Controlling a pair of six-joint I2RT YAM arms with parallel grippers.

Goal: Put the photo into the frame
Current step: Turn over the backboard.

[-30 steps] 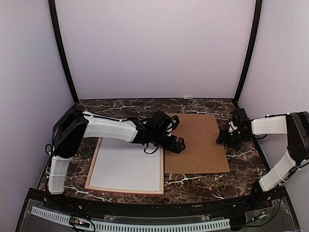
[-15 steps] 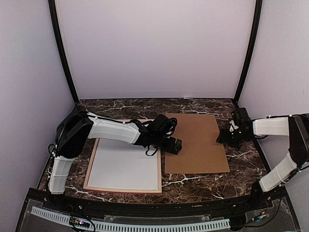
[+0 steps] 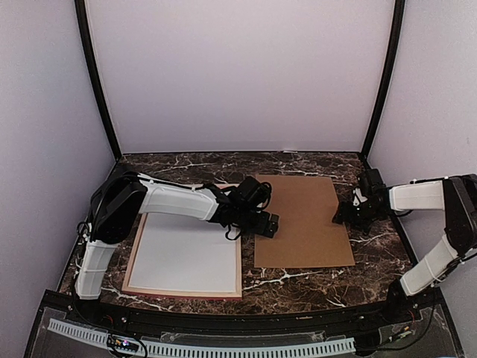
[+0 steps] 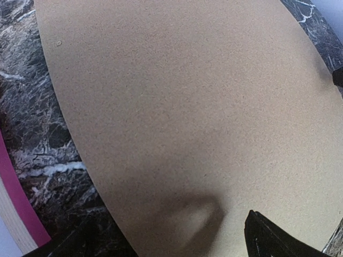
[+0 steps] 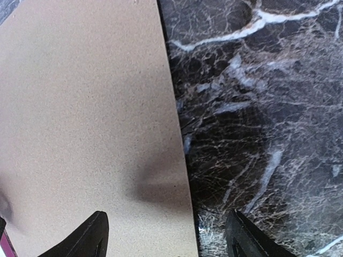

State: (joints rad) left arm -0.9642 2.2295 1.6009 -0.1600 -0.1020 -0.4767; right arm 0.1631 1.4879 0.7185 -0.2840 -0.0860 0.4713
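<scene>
Frame: the large pink-red wooden picture frame (image 3: pixel 182 294) lies flat, tan back up, on the left of the dark marble table (image 3: pixel 376 257).
Photo: a white rectangular sheet (image 3: pixel 186 257) fills the frame's opening. I take it for the paper print lying face down, though no printed side shows.
Backing: the brown cardboard board (image 3: pixel 305 224) lies flat just beside the frame's right rail, with a strip of marble between them.
Left gripper (image 3: pixel 268 224): low over the board's left edge, jaws spread wide, nothing between them. My wrist view shows one fingertip over cardboard.
Right gripper (image 3: pixel 349 215): at the board's right edge, jaws spread, one finger over cardboard and one over marble, holding nothing.
Step, as I judge it: taking up the board to close the frame's back.
Technique: the board lies flush, so I would work one finger under an edge. Then I would pinch near mid-edge on both sides, lift level, and avoid dragging the sheet when crossing the rail.
Risk: a thin board may bow or slip from a one-sided pinch.
</scene>
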